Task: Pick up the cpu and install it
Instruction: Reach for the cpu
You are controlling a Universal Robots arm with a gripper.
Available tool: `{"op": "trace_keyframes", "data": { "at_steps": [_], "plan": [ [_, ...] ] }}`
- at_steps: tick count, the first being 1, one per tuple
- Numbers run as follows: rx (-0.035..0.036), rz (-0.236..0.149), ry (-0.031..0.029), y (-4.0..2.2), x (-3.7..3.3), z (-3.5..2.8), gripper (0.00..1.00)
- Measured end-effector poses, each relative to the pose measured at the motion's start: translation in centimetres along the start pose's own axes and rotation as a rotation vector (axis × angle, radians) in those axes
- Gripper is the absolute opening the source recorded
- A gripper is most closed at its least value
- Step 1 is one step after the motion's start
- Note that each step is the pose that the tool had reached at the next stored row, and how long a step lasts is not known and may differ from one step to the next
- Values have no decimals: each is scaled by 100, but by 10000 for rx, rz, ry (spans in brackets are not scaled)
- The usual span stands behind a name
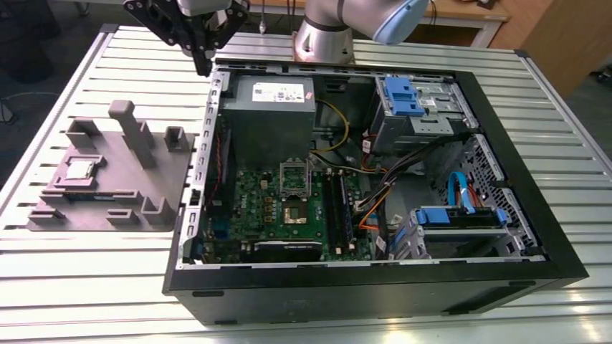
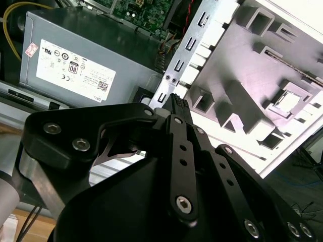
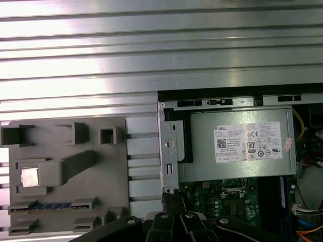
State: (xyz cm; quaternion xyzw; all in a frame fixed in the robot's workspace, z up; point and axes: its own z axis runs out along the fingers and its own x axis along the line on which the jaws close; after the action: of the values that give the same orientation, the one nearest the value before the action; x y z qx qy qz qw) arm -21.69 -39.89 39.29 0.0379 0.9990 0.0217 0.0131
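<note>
Cpu (image 1: pixel 79 170) rests in fixture (image 1: pixel 125 188); pincer (image 1: pixel 203 68) hangs near case (image 1: pixel 521 165) corner.

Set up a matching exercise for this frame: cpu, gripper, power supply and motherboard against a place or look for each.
1 cpu
2 gripper
3 power supply
4 motherboard

A green board lying inside the computer case
B in a pocket of the grey fixture block
C over the case's rim, holding nothing
D grey box with a white label

Pairs: 1-B, 2-C, 3-D, 4-A

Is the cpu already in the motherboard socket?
No, the cpu lies on the grey fixture block, outside the computer case.
</note>
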Motion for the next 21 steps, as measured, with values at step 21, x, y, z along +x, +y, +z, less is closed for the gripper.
{"op": "trace_keyframes", "data": {
  "at_steps": [21],
  "plan": [
    [0,0,0,-4,56,-1,10]
  ]
}}
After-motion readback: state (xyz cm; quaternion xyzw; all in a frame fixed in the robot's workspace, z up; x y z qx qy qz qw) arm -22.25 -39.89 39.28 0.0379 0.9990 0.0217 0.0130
